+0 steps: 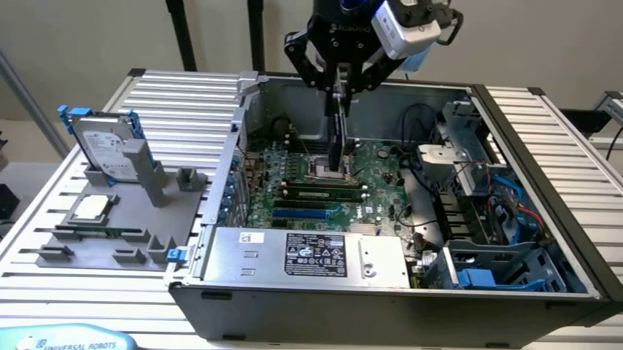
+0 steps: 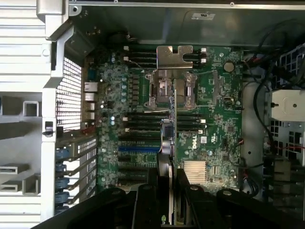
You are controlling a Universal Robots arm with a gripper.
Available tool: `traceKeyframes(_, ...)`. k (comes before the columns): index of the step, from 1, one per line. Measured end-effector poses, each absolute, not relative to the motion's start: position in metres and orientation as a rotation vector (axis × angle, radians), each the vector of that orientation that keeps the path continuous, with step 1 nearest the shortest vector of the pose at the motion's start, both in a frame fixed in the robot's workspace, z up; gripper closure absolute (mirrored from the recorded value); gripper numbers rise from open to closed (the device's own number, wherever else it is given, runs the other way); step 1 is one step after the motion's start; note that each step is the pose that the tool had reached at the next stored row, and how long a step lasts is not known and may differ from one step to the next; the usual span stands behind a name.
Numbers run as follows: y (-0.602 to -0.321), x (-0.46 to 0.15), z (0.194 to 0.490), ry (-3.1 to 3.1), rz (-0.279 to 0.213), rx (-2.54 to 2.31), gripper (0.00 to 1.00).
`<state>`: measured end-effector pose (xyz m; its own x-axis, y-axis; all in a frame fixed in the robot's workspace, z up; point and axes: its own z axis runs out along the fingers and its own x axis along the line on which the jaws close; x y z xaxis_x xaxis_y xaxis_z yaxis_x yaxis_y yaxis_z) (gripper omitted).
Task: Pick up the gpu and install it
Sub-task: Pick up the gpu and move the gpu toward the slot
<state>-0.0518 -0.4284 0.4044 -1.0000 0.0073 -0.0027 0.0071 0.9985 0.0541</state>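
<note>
My gripper (image 1: 339, 86) hangs over the open computer case (image 1: 545, 219), shut on the gpu (image 1: 337, 138). The thin card hangs on edge, straight down from the fingers, its lower end just above the green motherboard (image 1: 316, 186) near the processor socket. In the wrist view the gpu (image 2: 170, 138) shows edge-on as a narrow strip running out from between the black fingers (image 2: 145, 202) of my gripper (image 2: 166, 202). Its metal bracket (image 2: 174, 55) is at the far end, over the motherboard (image 2: 214, 124). The blue slot (image 2: 138, 149) lies beside the card's line.
A silver hard drive with blue rails (image 1: 102, 146) stands in a grey fixture (image 1: 107, 240) at the exterior view's left, with a processor chip (image 1: 93, 208) beside it. The power supply (image 1: 311, 255) fills the case's near side. Cables and drive cages (image 1: 486, 204) crowd the right.
</note>
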Motion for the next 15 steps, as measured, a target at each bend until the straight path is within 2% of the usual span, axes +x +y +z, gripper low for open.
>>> traceKeyframes(15, -0.427, -0.021, 0.384, 3.138, 0.085, 0.012, 0.73)
